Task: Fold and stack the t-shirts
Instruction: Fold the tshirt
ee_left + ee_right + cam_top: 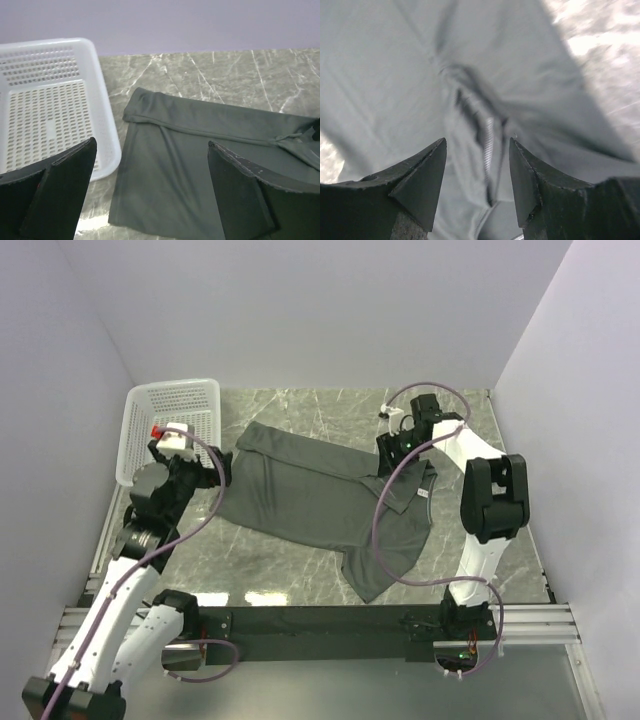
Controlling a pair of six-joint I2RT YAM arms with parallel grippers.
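A dark charcoal-grey t-shirt lies spread on the marble table, hem to the left, collar to the right. My left gripper is open over its left hem edge; in the left wrist view the shirt lies between the wide-apart fingers. My right gripper is open and hangs just above the collar end. In the right wrist view a fold of the shirt sits between the gripper tips, not pinched.
A white mesh basket stands at the back left, just left of the shirt; it also shows in the left wrist view. Grey walls close in the table on three sides. Cables loop over the shirt from both arms.
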